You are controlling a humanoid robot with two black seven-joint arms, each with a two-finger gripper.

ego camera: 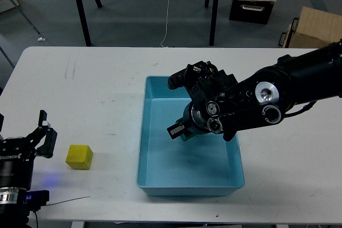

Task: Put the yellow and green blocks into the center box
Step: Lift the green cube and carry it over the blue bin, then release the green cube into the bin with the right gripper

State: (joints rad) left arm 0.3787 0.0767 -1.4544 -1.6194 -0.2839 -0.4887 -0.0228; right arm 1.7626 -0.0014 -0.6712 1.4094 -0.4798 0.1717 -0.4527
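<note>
Your light blue tray (155, 132) looks like smooth plastic with a soft sheen along its walls. Left of the tray, the yellow block (79, 156) is matt and even. The white table (96, 94) under the tray is smooth and faintly scuffed. Over the tray, the right arm (267, 102) is satin black with shiny metal discs.

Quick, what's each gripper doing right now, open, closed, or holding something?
Left gripper: jaws open, holding nothing, beside the yellow block.
Right gripper: over the blue tray, a green block at or right under its fingertips; whether it's open, closed or holding the block cannot be told.
</note>
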